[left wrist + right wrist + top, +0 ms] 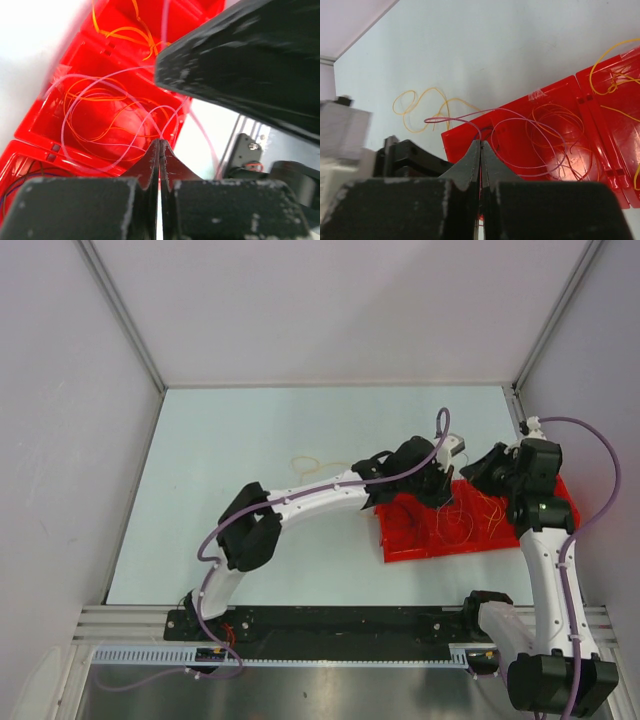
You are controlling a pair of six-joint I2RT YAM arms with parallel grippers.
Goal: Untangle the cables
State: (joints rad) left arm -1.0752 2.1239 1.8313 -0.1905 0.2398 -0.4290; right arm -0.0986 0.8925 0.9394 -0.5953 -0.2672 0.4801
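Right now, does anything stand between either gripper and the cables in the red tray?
Nothing visible does. The left gripper and the right gripper are both shut, seemingly on the purple cable, its strands running straight into their tips above the tray. The right arm sits close beside the left gripper, not in between.

A compartment tray (410, 540) on the table (250, 440) lies beneath the left end effector (159, 145) and right end effector (480, 145), with cables (100, 115) in its compartments. A loose cable (427, 110) lies on the table, ahead-left of the right end effector.

Thin purple, orange, yellow cables (545, 140) tangle in tray (606, 150).
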